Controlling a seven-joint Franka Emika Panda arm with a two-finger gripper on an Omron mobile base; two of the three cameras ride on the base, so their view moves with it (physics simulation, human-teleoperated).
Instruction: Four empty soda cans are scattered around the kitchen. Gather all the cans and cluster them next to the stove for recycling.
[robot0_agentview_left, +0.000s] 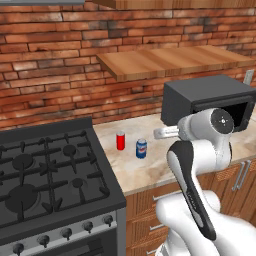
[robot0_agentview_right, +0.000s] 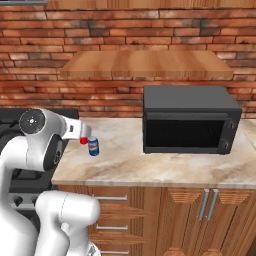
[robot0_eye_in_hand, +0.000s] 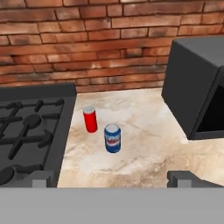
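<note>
While the fingers (robot0_eye_in_hand: 111, 177) are hanging released above the worktop (robot0_eye_in_hand: 144, 144) | you are viewing a red can (robot0_eye_in_hand: 90, 119) and blue can (robot0_eye_in_hand: 112, 138) standing beside the stove (robot0_eye_in_hand: 30, 131).

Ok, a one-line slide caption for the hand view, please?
Open gripper faces a red can and blue can between stove and microwave.

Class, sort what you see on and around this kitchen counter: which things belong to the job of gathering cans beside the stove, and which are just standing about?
Part of the job:
- red can, upright on the counter near the stove
- blue can, upright beside it
- stove
- gripper, open, holding nothing

Just standing about:
- microwave
- wooden shelf
- brick wall
- cabinet drawers
</note>
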